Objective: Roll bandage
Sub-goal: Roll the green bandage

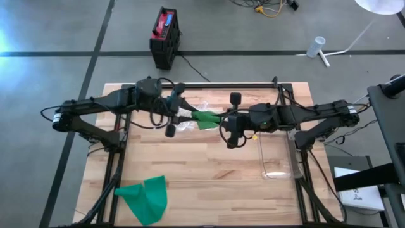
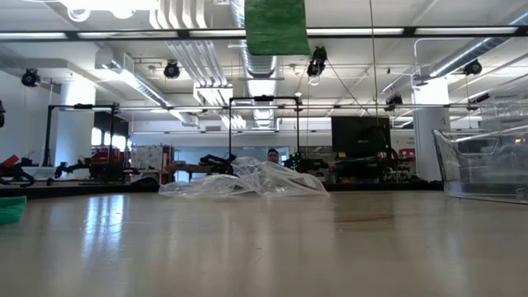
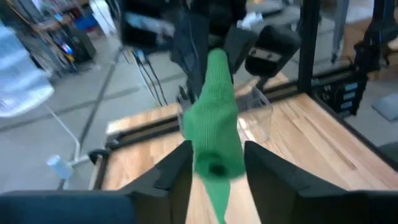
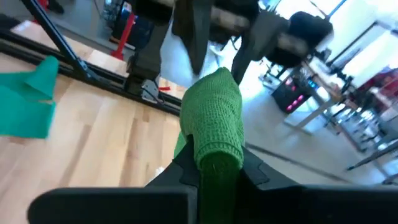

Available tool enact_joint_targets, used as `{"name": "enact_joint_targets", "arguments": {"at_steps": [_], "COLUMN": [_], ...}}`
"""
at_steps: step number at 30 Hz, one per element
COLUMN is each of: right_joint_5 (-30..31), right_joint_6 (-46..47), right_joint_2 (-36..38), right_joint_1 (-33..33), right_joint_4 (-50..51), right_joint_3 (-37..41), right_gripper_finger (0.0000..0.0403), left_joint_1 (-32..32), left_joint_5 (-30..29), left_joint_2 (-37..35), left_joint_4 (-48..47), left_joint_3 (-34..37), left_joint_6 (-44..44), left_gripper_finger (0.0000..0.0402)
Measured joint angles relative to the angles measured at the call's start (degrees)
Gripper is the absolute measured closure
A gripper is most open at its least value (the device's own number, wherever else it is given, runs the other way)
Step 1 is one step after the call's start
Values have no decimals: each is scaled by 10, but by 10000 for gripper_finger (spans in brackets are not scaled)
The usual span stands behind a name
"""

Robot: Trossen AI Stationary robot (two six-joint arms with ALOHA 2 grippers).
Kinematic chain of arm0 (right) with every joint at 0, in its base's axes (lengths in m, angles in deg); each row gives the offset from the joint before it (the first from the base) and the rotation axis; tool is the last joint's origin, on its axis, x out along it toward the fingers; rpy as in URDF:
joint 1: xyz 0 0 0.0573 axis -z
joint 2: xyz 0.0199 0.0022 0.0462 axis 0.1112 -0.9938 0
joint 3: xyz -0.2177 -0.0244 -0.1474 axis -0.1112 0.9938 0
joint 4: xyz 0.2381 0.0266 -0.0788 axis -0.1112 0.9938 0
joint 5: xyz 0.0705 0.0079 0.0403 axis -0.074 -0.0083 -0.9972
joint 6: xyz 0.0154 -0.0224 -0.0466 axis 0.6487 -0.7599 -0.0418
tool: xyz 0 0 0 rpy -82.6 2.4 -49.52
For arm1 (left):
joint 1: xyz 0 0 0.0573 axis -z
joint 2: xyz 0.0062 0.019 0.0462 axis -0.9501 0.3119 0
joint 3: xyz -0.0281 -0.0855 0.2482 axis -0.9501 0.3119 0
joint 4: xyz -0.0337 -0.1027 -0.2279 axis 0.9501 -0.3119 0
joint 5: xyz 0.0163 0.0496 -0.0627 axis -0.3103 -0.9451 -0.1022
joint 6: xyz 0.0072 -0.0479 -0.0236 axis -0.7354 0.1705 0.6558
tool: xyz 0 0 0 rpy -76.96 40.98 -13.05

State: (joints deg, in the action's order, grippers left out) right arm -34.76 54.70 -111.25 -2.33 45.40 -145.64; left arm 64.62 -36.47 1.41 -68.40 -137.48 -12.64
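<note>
A green bandage [image 1: 205, 119], mostly rolled, hangs in the air above the middle of the table, high up in the low view [image 2: 276, 25]. My right gripper [image 4: 217, 171] comes from the table's right and is shut on one end of it. My left gripper [image 3: 217, 171] comes from the table's left. It is open, with one finger on each side of the roll's other end. A short loose tail [image 3: 219, 199] hangs down between the left fingers. My right gripper pinches the roll's right end [image 4: 214, 155] between its two fingers. The fingers come nearly level from the table's right side and lie along the roll. The roll sticks out past them toward the left arm, lifted clear of the table. My left gripper's fingers [image 3: 177, 171] flank the roll's left end; I cannot tell whether they touch it.
A second, teal bandage [image 1: 145, 196] lies spread out near the table's front left corner. A crumpled clear plastic bag [image 1: 190, 123] lies under the grippers. A clear plastic box [image 1: 276, 155] stands on the table's right side. A red and black case [image 1: 164, 35] sits on the floor beyond the table.
</note>
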Motion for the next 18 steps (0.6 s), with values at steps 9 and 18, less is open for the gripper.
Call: {"name": "enact_joint_targets", "arguments": {"at_steps": [9, 18], "right_joint_5": [-21, -91], "right_joint_6": [57, 87], "right_joint_2": [30, 14], "right_joint_1": [3, 18], "right_joint_4": [-120, -203], "right_joint_3": [61, 87], "right_gripper_finger": [373, 372], "left_joint_1": [0, 1], "left_joint_5": [2, 53], "left_joint_2": [-96, -85], "left_joint_4": [134, 388], "left_joint_3": [163, 292], "left_joint_6": [54, 151], "left_gripper_finger": [207, 142]}}
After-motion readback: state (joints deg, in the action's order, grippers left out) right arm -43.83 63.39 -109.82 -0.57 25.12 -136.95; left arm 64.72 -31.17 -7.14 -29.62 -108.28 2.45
